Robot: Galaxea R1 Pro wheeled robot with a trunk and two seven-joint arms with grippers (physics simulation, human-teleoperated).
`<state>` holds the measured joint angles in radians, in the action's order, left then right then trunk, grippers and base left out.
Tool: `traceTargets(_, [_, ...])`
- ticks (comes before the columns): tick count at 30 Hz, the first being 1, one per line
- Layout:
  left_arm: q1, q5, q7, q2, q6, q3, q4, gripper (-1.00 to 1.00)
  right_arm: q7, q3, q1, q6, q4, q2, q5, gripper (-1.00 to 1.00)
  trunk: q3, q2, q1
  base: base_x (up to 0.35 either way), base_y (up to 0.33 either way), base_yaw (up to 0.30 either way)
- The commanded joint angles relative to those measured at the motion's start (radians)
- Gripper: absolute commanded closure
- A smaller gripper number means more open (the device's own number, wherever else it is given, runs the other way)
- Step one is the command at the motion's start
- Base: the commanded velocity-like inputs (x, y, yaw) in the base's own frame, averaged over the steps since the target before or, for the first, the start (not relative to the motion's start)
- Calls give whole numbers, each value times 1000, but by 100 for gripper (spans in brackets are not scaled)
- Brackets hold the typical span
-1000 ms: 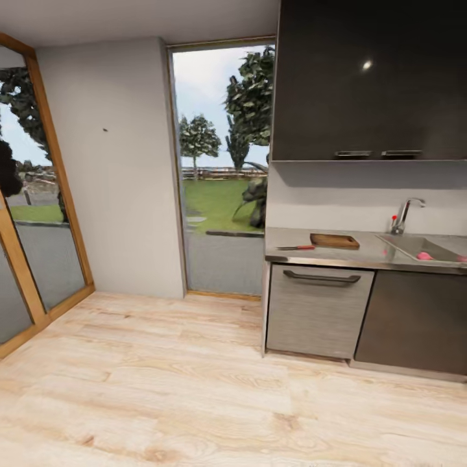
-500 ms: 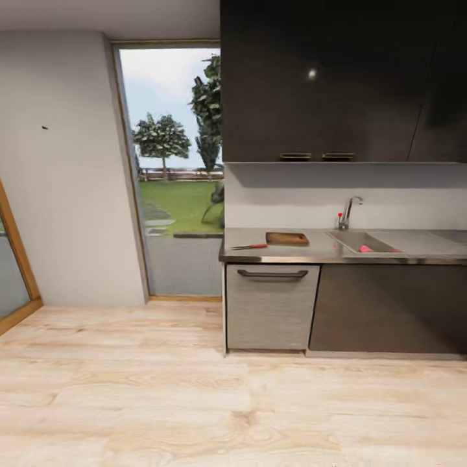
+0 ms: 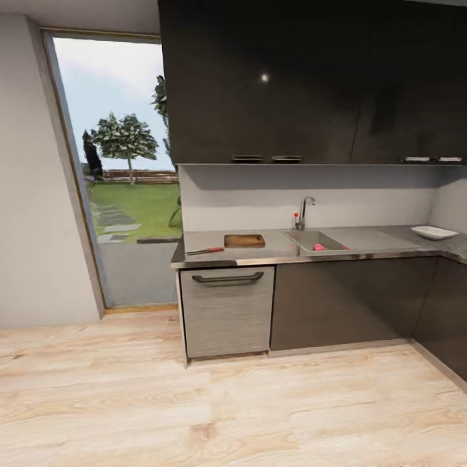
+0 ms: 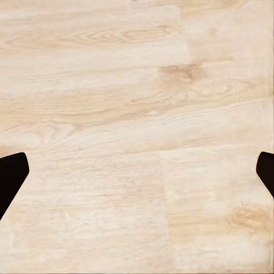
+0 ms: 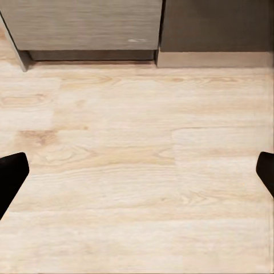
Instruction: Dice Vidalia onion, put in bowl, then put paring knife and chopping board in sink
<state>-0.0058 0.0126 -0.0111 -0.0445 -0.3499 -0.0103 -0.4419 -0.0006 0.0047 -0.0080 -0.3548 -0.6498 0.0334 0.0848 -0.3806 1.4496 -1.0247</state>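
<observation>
Floor of light wood lies between the robot and the kitchen, so the robot is well apart from everything it needs. The countertop runs along the back wall. The chopping board lies flat near the countertop's left end, and the paring knife lies just beside it, closer to the left front corner. The sink is set in the middle of the countertop, under the tap. Something pink sits low in the sink; it may be the onion, but it is too small to be sure. The bowl rests near the countertop's far right end.

The left claw is spread wide over bare floor and holds nothing. The right claw is spread wide too, empty, pointing at the floor in front of the cabinet fronts.

An onion is likely round, firm and smooth, so it may slip; a grab across its widest part seems best. The knife is probably light and thin, so take it by the red handle. The board looks stiff and flat, so an edge is the place to grip.
</observation>
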Motion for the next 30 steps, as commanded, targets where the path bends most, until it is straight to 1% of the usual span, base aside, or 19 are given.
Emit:
traceTargets(1, [0,1,-1,0,-3,0,0,-100,0,-2,0,-3,1,0,9,-100,-1,0,0,214,-233,-273])
traceTargets(7, [0,1,-1,-1,-3,0,0,-100,1,-2,-1,-3,1,0,8,-100,3,0,0,87,-94,-273])
traceTargets(30, [0,1,0,-3,-4,0,-1,-100,1,-2,-1,-3,1,0,9,-100,20,0,0,1,-2,-270])
